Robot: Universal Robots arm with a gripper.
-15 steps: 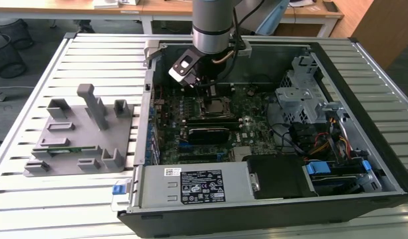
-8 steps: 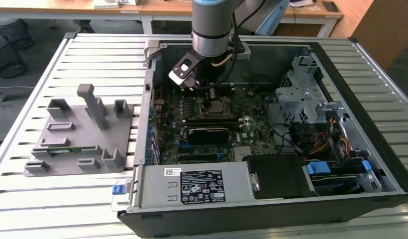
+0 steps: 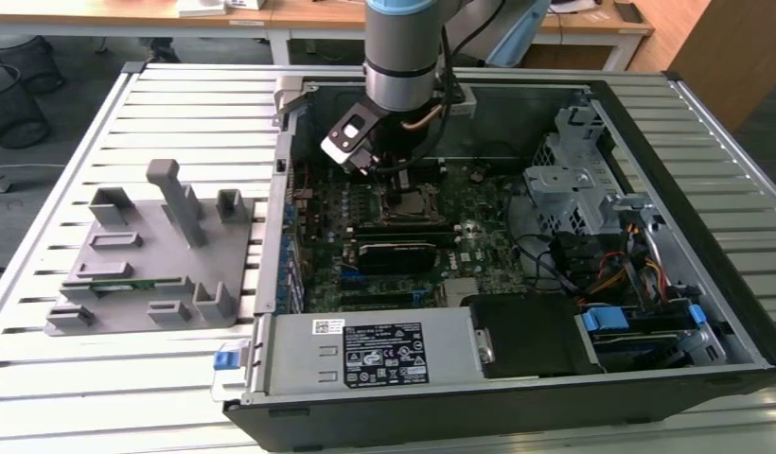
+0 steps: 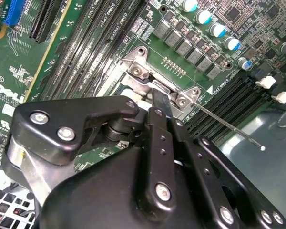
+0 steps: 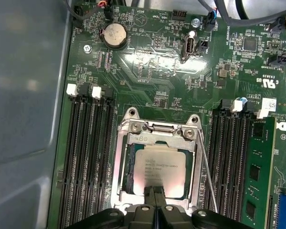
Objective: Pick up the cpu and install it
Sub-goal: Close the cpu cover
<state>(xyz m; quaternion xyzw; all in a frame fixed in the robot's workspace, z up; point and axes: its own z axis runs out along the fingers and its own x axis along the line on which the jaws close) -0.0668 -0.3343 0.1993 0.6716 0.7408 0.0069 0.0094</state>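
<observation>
Silvery cpu (image 5: 159, 168) in metal socket (image 5: 121, 157), closed tool (image 5: 155, 192) over it

The cpu (image 5: 159, 171) has a smooth silvery-grey metal top with a dull sheen. The socket frame (image 5: 118, 162) is bright bare metal. The motherboard (image 5: 148, 67) is glossy green and catches the light. The gripper (image 5: 155, 192) is matt black, studded with shiny metal screws (image 4: 163, 192). The bench (image 3: 173, 104) is ribbed pale metal. The moulded holder (image 3: 149, 265) is matt grey plastic. The computer case (image 3: 489, 426) is matt black.
</observation>
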